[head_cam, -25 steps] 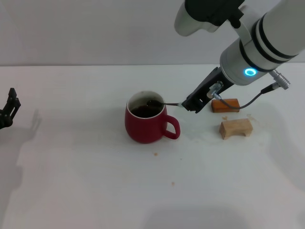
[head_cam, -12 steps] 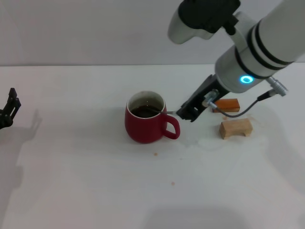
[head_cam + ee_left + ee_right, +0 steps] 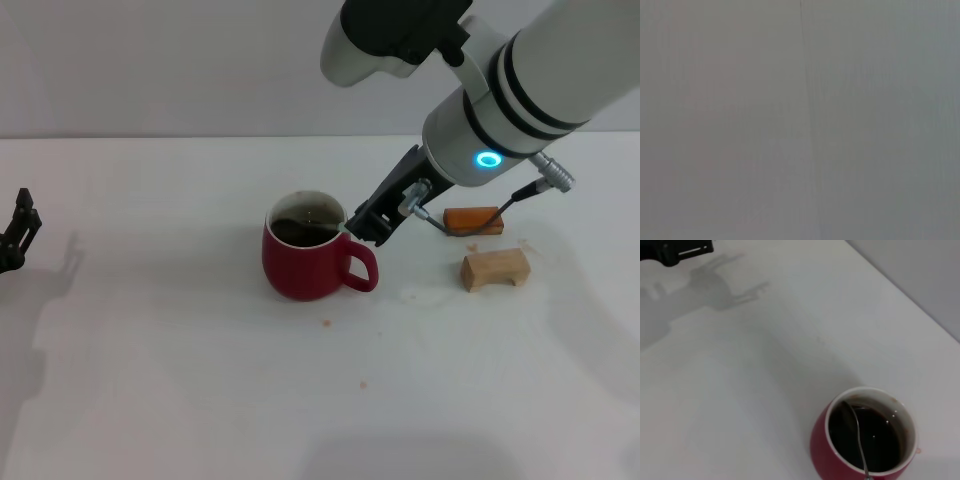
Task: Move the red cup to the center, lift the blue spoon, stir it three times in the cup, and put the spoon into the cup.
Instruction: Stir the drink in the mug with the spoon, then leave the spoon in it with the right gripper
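Observation:
The red cup (image 3: 305,268) stands near the middle of the white table, handle toward the right, with dark liquid inside. My right gripper (image 3: 362,226) hangs just right of the cup's rim, shut on the blue spoon (image 3: 333,232). The spoon's handle is hidden in the fingers. In the right wrist view the spoon's grey bowl and neck (image 3: 856,432) slant down into the liquid of the cup (image 3: 822,452). My left gripper (image 3: 20,235) is parked at the far left edge of the table.
An orange-brown block (image 3: 472,218) and a tan wooden block (image 3: 494,268) lie right of the cup, behind and beside the right arm. A few crumbs (image 3: 327,323) dot the table in front of the cup. The left wrist view shows only a plain grey surface.
My right gripper has moved left toward the cup's rim, pushing the spoon deeper across the liquid. The cup and left arm have stayed put.

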Controlling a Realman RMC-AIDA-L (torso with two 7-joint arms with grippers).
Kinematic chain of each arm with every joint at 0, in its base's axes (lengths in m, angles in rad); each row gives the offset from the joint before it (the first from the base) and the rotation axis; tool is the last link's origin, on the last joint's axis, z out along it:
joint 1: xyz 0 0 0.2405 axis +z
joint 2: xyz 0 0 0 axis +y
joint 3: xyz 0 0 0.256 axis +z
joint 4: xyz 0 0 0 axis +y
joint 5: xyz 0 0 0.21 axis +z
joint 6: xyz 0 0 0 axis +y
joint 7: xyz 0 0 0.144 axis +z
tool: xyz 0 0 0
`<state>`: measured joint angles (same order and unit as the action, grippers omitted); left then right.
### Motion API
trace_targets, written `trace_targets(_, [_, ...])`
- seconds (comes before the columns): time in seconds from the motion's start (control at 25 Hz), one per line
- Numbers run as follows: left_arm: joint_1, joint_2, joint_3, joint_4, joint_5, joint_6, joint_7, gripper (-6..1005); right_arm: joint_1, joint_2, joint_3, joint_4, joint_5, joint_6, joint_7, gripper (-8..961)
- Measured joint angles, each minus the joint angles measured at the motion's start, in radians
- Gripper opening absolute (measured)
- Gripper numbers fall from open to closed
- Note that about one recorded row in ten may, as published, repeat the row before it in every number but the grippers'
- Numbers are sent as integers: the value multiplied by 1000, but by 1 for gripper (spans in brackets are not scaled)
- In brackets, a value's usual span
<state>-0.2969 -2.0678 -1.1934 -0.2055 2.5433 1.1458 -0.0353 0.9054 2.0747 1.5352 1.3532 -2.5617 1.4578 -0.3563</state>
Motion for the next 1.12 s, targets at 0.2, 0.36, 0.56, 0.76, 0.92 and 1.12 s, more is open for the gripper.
trace_targets(0.2, [1,0,0,0,0,0,0,842,2,-3,10,0,-19,-2,0,123])
trace_targets(0.36, [1,0,0,0,0,0,0,842,1,-3,11,0,-48,-4,0,123])
trace_targets(0.56, [1,0,0,0,0,0,0,842,-8,-4,23,0,-52,-1,-2,123])
trace_targets(0.76, [1,0,0,0,0,0,0,842,-22,-4,25,8,-52,15,-2,123])
trace_targets(0.92, [1,0,0,0,0,0,0,842,-33,-4,25,15,-52,26,-1,122])
trace_targets(1.12, [-1,0,0,1,0,0,0,842,-41,-3,18,28,-41,41,0,122])
